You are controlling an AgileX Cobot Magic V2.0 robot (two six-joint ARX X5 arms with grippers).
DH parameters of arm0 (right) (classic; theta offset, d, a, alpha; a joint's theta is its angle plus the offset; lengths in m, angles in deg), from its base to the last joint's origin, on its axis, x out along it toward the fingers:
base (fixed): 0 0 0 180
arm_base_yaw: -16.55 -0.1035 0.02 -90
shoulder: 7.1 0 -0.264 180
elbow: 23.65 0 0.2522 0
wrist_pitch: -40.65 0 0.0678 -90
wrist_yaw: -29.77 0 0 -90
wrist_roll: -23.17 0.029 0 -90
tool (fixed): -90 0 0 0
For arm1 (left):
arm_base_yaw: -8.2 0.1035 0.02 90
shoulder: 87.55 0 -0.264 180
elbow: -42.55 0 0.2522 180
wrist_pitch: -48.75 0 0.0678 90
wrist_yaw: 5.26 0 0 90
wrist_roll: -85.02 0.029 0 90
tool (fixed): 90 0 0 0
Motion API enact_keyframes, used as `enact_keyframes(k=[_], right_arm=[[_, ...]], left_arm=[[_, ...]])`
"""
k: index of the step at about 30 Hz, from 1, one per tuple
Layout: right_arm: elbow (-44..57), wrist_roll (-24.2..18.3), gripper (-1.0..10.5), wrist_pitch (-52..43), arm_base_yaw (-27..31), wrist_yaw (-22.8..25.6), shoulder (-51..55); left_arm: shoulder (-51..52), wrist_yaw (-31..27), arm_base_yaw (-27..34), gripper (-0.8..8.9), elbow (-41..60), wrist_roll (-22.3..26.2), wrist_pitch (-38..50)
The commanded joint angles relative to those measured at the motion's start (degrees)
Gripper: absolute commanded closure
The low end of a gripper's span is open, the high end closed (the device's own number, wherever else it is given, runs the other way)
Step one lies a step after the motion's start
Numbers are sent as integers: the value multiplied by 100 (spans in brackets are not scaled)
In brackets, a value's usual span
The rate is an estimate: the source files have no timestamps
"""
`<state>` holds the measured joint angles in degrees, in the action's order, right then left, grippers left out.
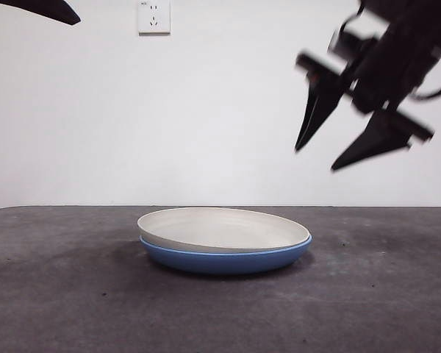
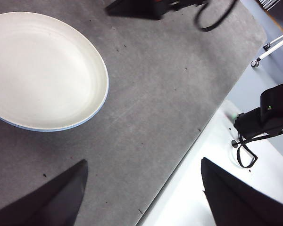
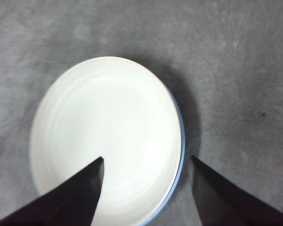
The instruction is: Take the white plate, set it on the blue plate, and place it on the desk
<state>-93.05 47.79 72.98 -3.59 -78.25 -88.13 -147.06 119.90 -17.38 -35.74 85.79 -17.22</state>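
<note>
The white plate (image 1: 222, 228) sits nested on the blue plate (image 1: 228, 259) in the middle of the desk (image 1: 59, 294). My right gripper (image 1: 316, 158) hangs open and empty in the air above and to the right of the plates. In the right wrist view the white plate (image 3: 108, 136) fills the middle, with the blue plate's rim (image 3: 180, 141) showing at one side, and the gripper (image 3: 146, 159) is well above them. My left gripper (image 2: 141, 162) is open and empty, off to the side of the white plate (image 2: 42, 70); it shows only as a black tip (image 1: 48, 9) in the front view.
A white wall with a socket (image 1: 153, 16) stands behind the desk. In the left wrist view the desk's edge (image 2: 212, 117) runs beside a white surface holding a black device (image 2: 266, 115).
</note>
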Motion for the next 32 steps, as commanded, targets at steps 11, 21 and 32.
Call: enact_keyframes(k=[11,21,32], right_arm=[[-105,-1351,663,2332,-271,-70,2295],[-105,-1692,663,4035,-516,-450,3169],[-105,-1762,663,4151,-560,-448,3285]], left_arm=[[-37,44,-33,440,-44,70,61],[-37,44,-33,440,-44,68,57],[-37,44,-33,440,-44,66,31]])
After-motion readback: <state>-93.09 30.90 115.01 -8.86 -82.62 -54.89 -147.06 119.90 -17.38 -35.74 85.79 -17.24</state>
